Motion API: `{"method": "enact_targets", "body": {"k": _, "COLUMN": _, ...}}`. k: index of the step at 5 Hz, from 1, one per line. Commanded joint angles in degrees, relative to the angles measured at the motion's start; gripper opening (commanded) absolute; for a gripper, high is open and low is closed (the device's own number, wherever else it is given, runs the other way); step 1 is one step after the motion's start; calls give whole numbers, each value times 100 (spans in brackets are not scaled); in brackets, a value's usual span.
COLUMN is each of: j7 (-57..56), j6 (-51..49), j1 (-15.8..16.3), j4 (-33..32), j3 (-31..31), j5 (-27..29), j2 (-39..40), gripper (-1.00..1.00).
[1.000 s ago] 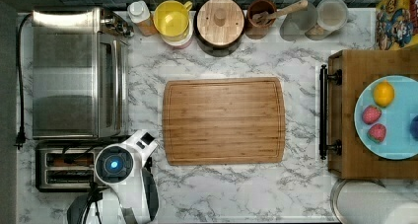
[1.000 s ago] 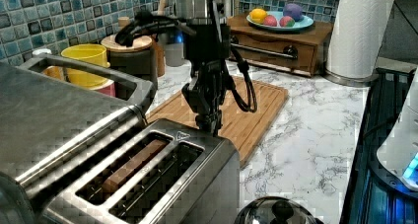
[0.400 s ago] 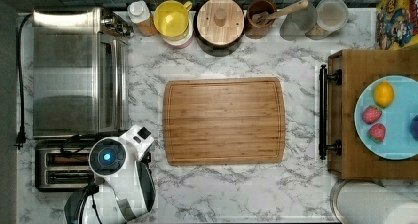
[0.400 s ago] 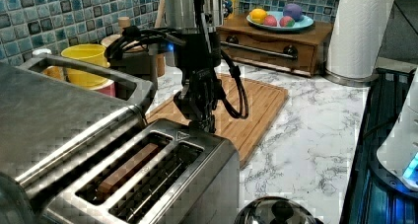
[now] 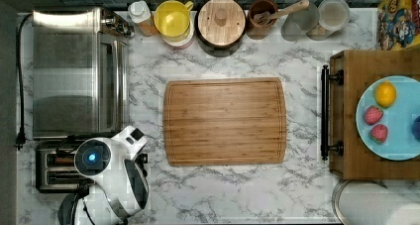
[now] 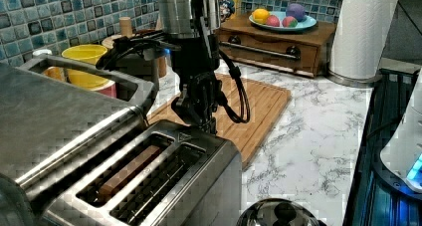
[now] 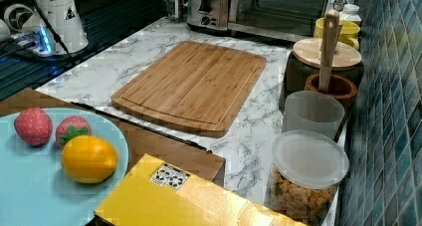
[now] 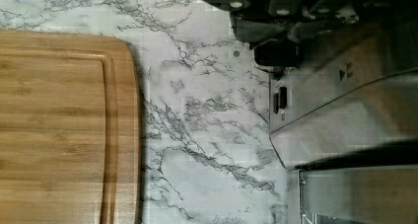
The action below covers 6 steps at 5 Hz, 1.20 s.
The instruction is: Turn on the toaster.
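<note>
The fingers (image 6: pixel 199 117) hang at the end of the toaster (image 6: pixel 164 181) that faces the cutting board (image 6: pixel 251 109), their tips low over its top edge; whether they are apart or together I cannot tell, and they appear to hold nothing. In the wrist view a black lever knob (image 8: pixel 276 53) sits right under the dark finger parts at the toaster's end, perhaps touching. The likely risk is a slip: if the tips land off the knob, they would scrape the steel wall or push the toaster along the marble table (image 5: pixel 237 190) instead of latching it. The toaster stands just beside the larger toaster oven (image 5: pixel 74 71), in the top view's lower left.
</note>
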Motion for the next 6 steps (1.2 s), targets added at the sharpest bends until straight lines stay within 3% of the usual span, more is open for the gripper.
{"method": "enact_targets", "body": {"k": 1, "j7": 245, "j6": 684, "j1": 103, "j4": -605, "j3": 96, "j5": -314, "j2": 1067, "gripper": -100}}
{"method": "enact_targets", "body": {"k": 2, "j7": 305, "j6": 692, "j1": -126, "j4": -608, "j3": 314, "j5": -396, "j2": 1087, "gripper": -100}}
{"method": "enact_targets", "body": {"k": 3, "j7": 250, "j6": 685, "j1": 81, "j4": -604, "j3": 116, "j5": -321, "j2": 1069, "gripper": -100}}
{"method": "enact_targets", "body": {"k": 6, "j7": 252, "j6": 684, "j1": 73, "j4": -603, "j3": 124, "j5": -324, "j2": 1070, "gripper": -100}}
